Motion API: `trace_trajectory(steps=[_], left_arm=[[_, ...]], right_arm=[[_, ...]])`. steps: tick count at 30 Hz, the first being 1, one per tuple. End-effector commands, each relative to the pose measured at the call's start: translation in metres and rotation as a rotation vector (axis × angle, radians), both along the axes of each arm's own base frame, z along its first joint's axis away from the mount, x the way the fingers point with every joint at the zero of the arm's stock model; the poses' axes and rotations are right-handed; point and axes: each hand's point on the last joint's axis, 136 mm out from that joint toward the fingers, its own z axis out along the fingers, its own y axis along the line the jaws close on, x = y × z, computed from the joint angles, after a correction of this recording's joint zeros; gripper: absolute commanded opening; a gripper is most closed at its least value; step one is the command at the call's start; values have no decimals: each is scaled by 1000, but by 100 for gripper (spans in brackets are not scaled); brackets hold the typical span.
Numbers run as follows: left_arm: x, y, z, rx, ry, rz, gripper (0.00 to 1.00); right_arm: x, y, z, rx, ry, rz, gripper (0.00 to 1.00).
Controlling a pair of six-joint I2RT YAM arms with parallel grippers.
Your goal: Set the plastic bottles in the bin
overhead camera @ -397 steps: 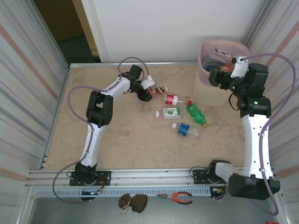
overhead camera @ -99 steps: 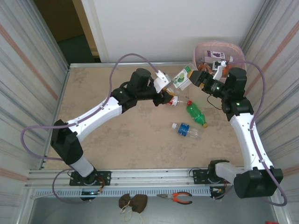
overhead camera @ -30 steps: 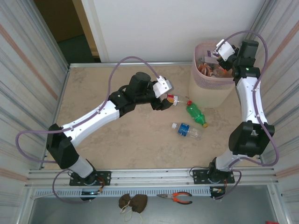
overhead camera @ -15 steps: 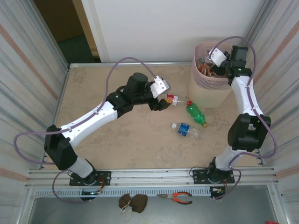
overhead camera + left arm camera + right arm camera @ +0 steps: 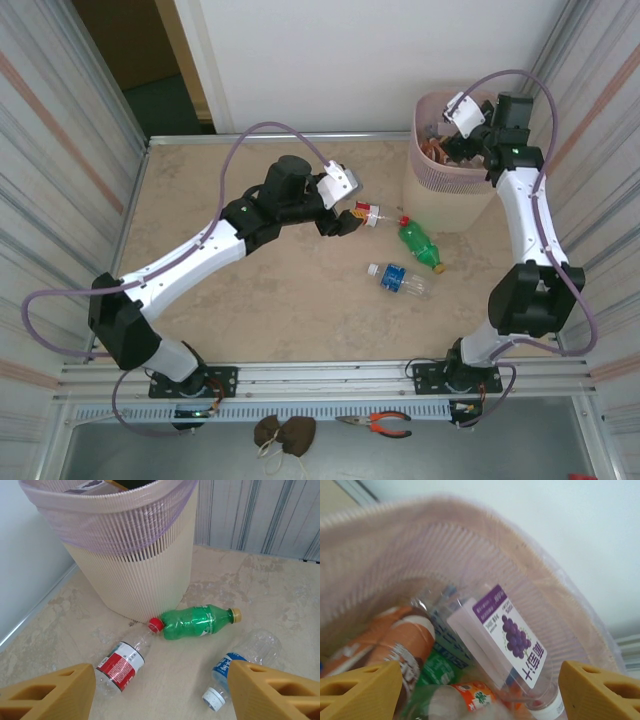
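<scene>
The green-labelled bottle that the right gripper (image 5: 479, 692) took from the left one a few seconds back has left its grasp, and that arm has swung over the bin (image 5: 450, 210). Its fingers are now spread wide above the mouth with nothing between them. The left arm has drawn back a little toward the middle of the worktop (image 5: 280, 290). The left gripper (image 5: 162, 692) is held high with its fingers wide apart too, holding nothing. The bin stands in the far right corner of the worktop, a pink liner (image 5: 115, 522) folded over its rim. Inside it bottles are heaped: a clear grape-labelled bottle (image 5: 510, 640) lies on top, an orange-labelled bottle (image 5: 395, 640) to one side, with green and blue labels beneath (I can't count them all). Three bottles are left lying on the worktop by the bin's foot. The red-labelled bottle (image 5: 122, 662) has its red cap touching the base of the green bottle (image 5: 195, 622). The blue-labelled bottle (image 5: 240, 660) lies just beside them, nearer the arms.
</scene>
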Motion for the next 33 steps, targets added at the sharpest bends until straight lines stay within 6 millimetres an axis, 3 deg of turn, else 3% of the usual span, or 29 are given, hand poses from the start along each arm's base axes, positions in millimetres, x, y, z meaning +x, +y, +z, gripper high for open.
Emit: trace_trajectory(steps=[1, 8, 13, 16, 23, 28, 33], left_arm=[[-4, 5, 19, -51, -15, 4, 70], [-5, 4, 17, -64, -1, 4, 70], [-4, 3, 16, -66, 4, 4, 70], [-4, 2, 14, -69, 11, 4, 70], [-3, -2, 10, -68, 26, -4, 70], [0, -3, 7, -62, 29, 0, 70], [1, -5, 5, -59, 33, -4, 70]], right_arm=[[-19, 14, 49, 135, -82, 31, 81], [-24, 6, 66, 340, -95, -38, 77], [-25, -24, 68, 525, -61, -256, 65], [-29, -45, 59, 683, -5, -411, 54], [-42, -62, 19, 808, 193, -647, 35], [-49, -66, -19, 797, 347, -756, 30], [-50, -72, -72, 751, 510, -848, 29]])
